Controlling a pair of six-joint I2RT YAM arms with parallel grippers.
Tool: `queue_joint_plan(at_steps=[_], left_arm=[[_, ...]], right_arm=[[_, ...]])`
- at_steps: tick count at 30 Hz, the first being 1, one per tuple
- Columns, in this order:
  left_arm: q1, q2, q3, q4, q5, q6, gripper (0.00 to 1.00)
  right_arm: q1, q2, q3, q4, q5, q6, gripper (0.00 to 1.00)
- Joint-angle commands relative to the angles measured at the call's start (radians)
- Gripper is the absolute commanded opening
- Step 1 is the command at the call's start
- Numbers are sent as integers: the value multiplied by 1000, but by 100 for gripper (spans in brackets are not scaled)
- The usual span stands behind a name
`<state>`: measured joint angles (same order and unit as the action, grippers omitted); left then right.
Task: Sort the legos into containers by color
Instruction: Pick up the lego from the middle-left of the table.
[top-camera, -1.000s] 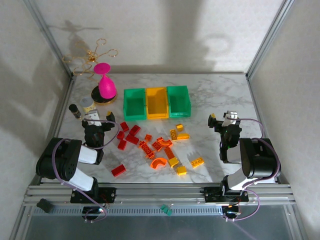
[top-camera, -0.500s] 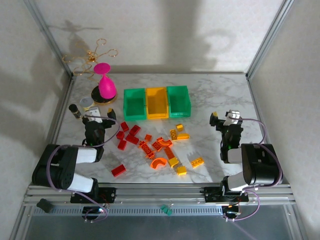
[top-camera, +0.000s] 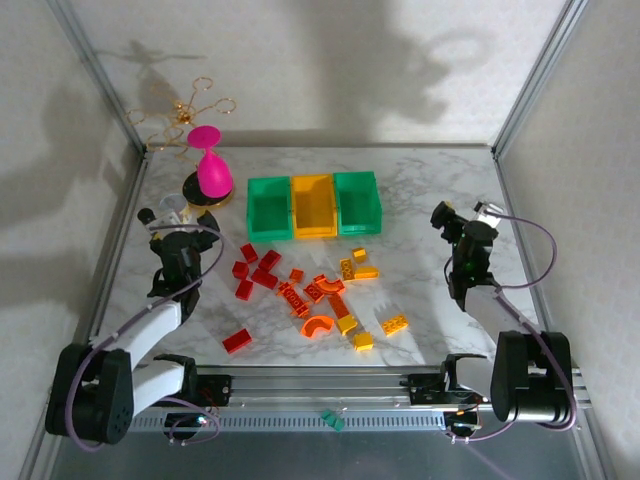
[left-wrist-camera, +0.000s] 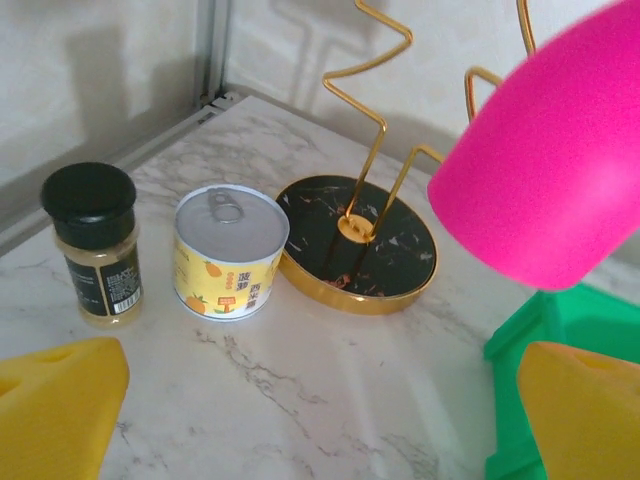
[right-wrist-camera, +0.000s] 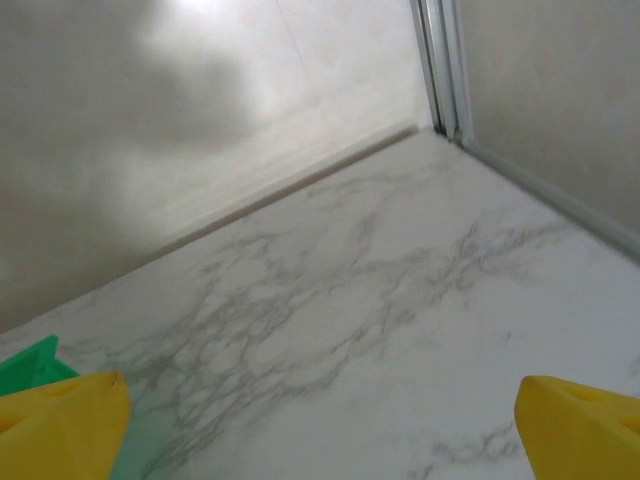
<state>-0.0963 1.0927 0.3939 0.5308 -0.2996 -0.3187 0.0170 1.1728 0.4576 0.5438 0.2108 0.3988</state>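
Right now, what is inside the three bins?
The left green bin, orange bin and right green bin look empty; each near wall covers a strip of floor.

Both arms are stretching forward over the surface, with the left gripper (top-camera: 168, 224) and the right gripper (top-camera: 464, 217) spreading their yellow fingers (left-wrist-camera: 55, 400) wide.

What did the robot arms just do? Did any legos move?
Both arms stretched out. The left gripper went back and left toward the jars, and the right gripper went back and right. Both are open and hold nothing. The legos and bins stayed put.
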Motion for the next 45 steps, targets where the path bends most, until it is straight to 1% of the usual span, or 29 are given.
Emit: queue_joint_plan(at_steps=[1, 3, 5, 7, 10, 13, 15, 18, 23, 26, 29, 31, 33, 36, 38, 39, 45], left_arm=[[10, -34, 46, -191, 10, -189, 100], [9, -33, 72, -251, 83, -182, 100], [7, -42, 91, -314, 121, -214, 99], [0, -65, 97, -360, 188, -236, 99], [-33, -83, 128, -471, 239, -239, 99], [-82, -79, 181, -624, 200, -241, 100], [-120, -72, 199, -691, 198, -257, 100], [-169, -52, 219, -768, 205, -264, 100], [-266, 1, 264, -867, 179, -271, 100], [-320, 63, 284, -877, 157, -249, 100], [-327, 116, 287, -859, 176, -247, 100], [-329, 168, 300, -869, 142, -249, 100], [-332, 207, 300, -850, 139, -239, 99], [-332, 252, 308, -832, 152, -226, 95], [-332, 278, 317, -822, 155, -215, 93], [-333, 290, 321, -814, 155, -206, 92], [-332, 344, 338, -810, 137, -192, 82]], right_arm=[[-4, -34, 37, -184, -111, 118, 99], [-4, -40, 61, -240, -152, 120, 99], [0, -40, 88, -300, -209, 113, 99], [20, -39, 118, -363, -257, 102, 99], [90, -30, 167, -461, -248, 65, 99], [155, -24, 187, -519, -273, 46, 99], [192, -20, 191, -539, -295, 52, 99], [266, -16, 194, -550, -327, 63, 99], [418, 0, 201, -558, -321, 96, 99], [502, 18, 195, -534, -306, 110, 99], [558, 47, 194, -504, -288, 135, 99], [588, 71, 203, -484, -302, 144, 99], [626, 86, 212, -475, -274, 145, 99], [668, 109, 227, -466, -250, 151, 99], [673, 124, 239, -466, -246, 156, 99], [703, 130, 243, -466, -238, 155, 99], [729, 149, 257, -468, -215, 164, 99]])
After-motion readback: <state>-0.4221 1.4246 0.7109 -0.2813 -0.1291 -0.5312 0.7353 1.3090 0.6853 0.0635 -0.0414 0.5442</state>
